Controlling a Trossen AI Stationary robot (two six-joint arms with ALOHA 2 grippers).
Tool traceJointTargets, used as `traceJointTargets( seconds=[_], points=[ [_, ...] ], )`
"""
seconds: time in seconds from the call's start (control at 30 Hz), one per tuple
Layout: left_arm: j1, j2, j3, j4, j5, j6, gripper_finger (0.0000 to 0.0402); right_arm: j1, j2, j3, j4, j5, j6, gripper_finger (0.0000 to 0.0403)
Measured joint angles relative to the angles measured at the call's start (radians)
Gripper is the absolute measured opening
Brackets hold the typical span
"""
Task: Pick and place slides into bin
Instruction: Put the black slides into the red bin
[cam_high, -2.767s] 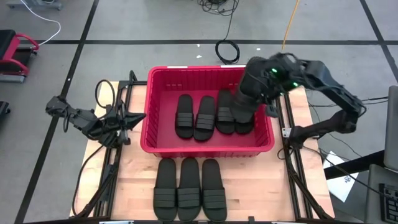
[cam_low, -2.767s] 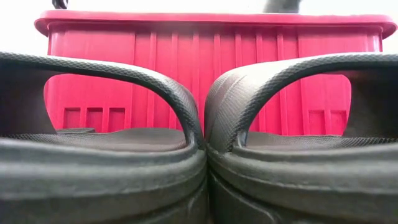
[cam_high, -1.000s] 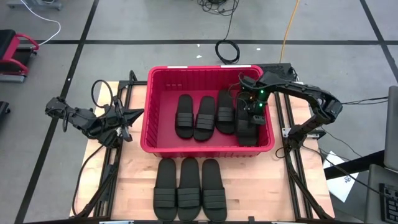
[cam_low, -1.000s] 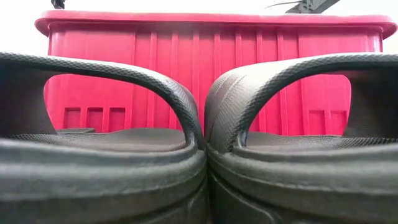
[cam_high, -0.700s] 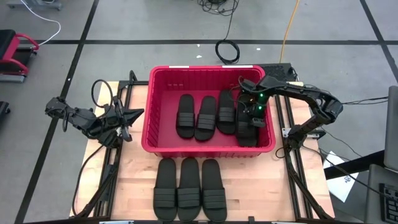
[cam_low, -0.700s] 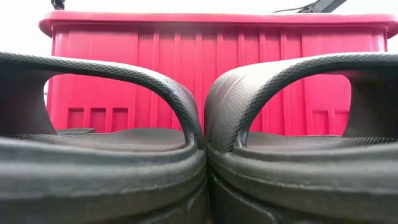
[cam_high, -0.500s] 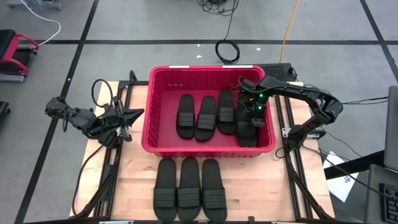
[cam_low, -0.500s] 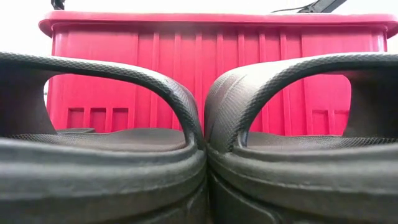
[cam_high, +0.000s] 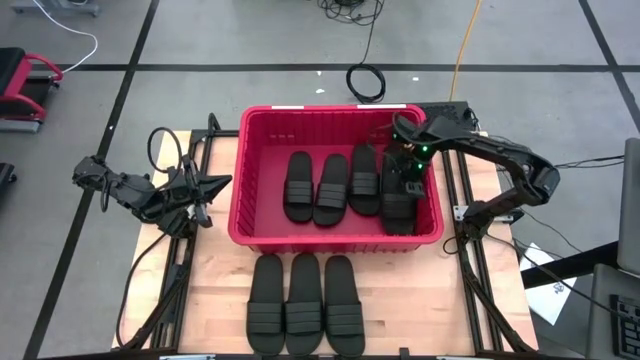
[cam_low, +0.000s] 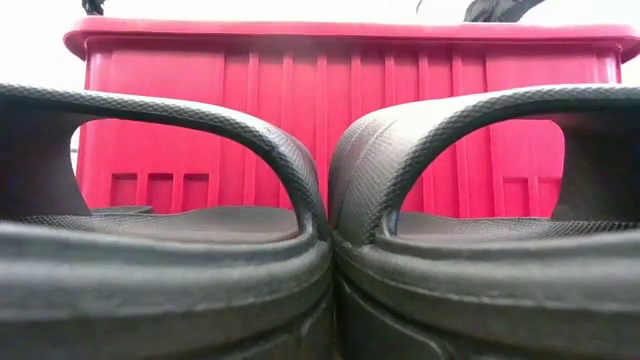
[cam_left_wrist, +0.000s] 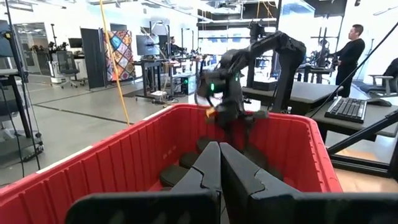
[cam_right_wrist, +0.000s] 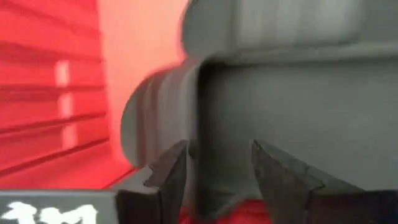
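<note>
Right wrist view alone shows right pincer (cam_right_wrist: 214, 165) parted over a slide (cam_right_wrist: 298, 93) in the bin (cam_right_wrist: 50, 93)

The bin (cam_high: 334, 232) is red plastic, lightly glossy, its walls moulded in upright ribs under a smooth rolled rim. The slides (cam_high: 301, 292) are matte black rubber with finely pebbled straps and ribbed bands. At six o'clock the table (cam_high: 220, 290) shows pale, smooth wood. The arms' frames look like dark metal.

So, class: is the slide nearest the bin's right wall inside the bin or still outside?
Inside. The slide lies flat within the bin, beside three others, under the open right gripper.
</note>
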Motion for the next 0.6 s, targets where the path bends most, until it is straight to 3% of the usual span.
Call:
traceJointTargets(
  seconds=[0.27,0.37,0.5,0.6],
  points=[
    [0.000,0.000,0.000,-0.003,0.000,0.019,0.0001,-0.001,-0.099,0.199,0.033,0.081,0.103,0.0173],
    [0.000,0.000,0.000,-0.002,0.000,0.019,0.0001,0.007,-0.122,0.335,0.033,-0.046,0.237,0.0173],
    [0.000,0.000,0.000,-0.002,0.000,0.004,0.0001,0.065,-0.143,0.530,0.033,-0.309,0.348,0.0174],
    [0.000,0.000,0.000,-0.007,0.000,-0.001,0.0001,0.187,-0.147,0.646,0.036,-0.313,0.386,0.0174]
  ],
)
